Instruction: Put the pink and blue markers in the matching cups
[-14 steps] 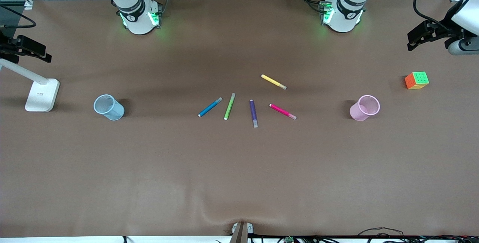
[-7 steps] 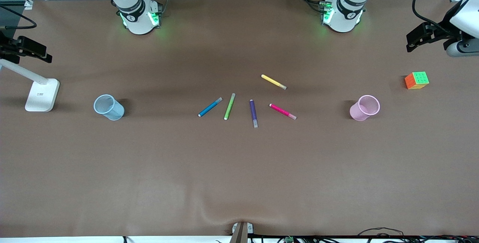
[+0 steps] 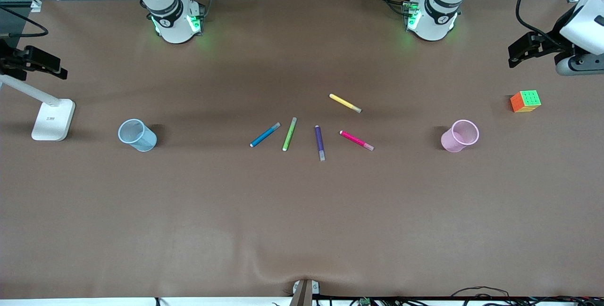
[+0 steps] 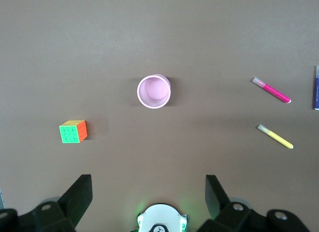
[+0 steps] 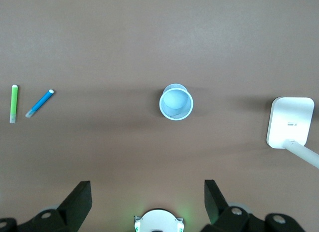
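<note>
The pink marker (image 3: 356,140) and the blue marker (image 3: 264,135) lie flat mid-table among other pens. The pale blue cup (image 3: 137,135) stands upright toward the right arm's end, the pale pink cup (image 3: 460,136) toward the left arm's end. Both cups look empty in the wrist views: pink cup (image 4: 154,91), blue cup (image 5: 176,102). My left gripper (image 4: 148,189) is open and empty, high over the table's edge by the cube. My right gripper (image 5: 145,192) is open and empty, high over the lamp. The pink marker (image 4: 271,90) and blue marker (image 5: 39,103) also show there.
A dark purple pen (image 3: 320,142) and a lime-green pen (image 3: 289,134) lie between the two markers; a yellow pen (image 3: 345,103) lies farther from the camera. A colour cube (image 3: 525,101) sits beside the pink cup. A white lamp base (image 3: 53,119) stands beside the blue cup.
My left gripper has shifted slightly toward the table's middle. My right gripper has barely moved. The markers and cups have not moved.
</note>
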`<action>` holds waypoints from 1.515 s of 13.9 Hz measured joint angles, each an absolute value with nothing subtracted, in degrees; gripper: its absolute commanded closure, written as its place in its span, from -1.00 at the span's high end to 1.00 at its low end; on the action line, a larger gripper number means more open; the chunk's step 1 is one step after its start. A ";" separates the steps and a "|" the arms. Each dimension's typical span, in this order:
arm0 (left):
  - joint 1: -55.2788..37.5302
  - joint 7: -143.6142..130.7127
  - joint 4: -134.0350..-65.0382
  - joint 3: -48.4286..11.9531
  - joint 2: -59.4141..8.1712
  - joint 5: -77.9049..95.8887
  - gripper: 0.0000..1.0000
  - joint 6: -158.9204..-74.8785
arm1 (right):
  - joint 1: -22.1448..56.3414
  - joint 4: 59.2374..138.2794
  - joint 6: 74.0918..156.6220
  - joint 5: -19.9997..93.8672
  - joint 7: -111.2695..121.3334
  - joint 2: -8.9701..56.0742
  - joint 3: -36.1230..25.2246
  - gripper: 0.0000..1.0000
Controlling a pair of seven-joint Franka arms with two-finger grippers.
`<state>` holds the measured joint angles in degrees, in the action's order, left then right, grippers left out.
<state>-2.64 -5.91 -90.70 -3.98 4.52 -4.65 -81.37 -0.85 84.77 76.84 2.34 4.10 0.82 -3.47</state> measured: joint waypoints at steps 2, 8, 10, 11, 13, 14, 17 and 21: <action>-2.62 -5.91 -90.99 -3.98 4.52 -4.66 1.00 -81.43 | -0.78 84.76 76.28 2.37 4.10 1.36 -3.46 1.00; -2.51 -5.91 -93.47 -3.91 4.44 -4.14 1.00 -81.47 | -0.64 84.71 76.16 2.39 4.10 3.22 -3.46 1.00; -2.49 -5.91 -94.55 -3.91 4.21 -4.10 1.00 -81.76 | -0.51 84.77 75.97 2.38 4.10 5.08 -3.45 1.00; -2.49 -5.91 -95.18 -3.92 4.01 -4.09 1.00 -82.01 | -0.30 84.78 75.98 2.38 4.10 6.35 -3.44 1.00; -2.51 -6.17 -97.25 -3.96 3.49 -3.74 1.00 -83.84 | -0.16 84.82 75.97 2.36 4.10 8.57 -3.44 1.00; -2.53 -7.03 -98.85 -3.97 3.25 -2.98 1.00 -85.41 | -0.19 84.87 75.97 2.35 4.10 9.48 -3.50 1.00; -2.76 -10.97 -104.23 -4.40 2.59 -0.61 1.00 -91.11 | -0.36 84.95 75.94 2.33 4.10 11.17 -3.66 1.00; -3.02 -18.28 -110.61 -6.50 1.92 4.49 1.00 -98.10 | -1.30 85.17 75.77 2.30 4.10 12.24 -4.07 1.00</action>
<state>-3.02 -18.28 -110.61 -6.50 1.92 4.49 -98.10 -1.30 85.17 75.77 2.30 4.10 12.24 -4.07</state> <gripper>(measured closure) 0.000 0.000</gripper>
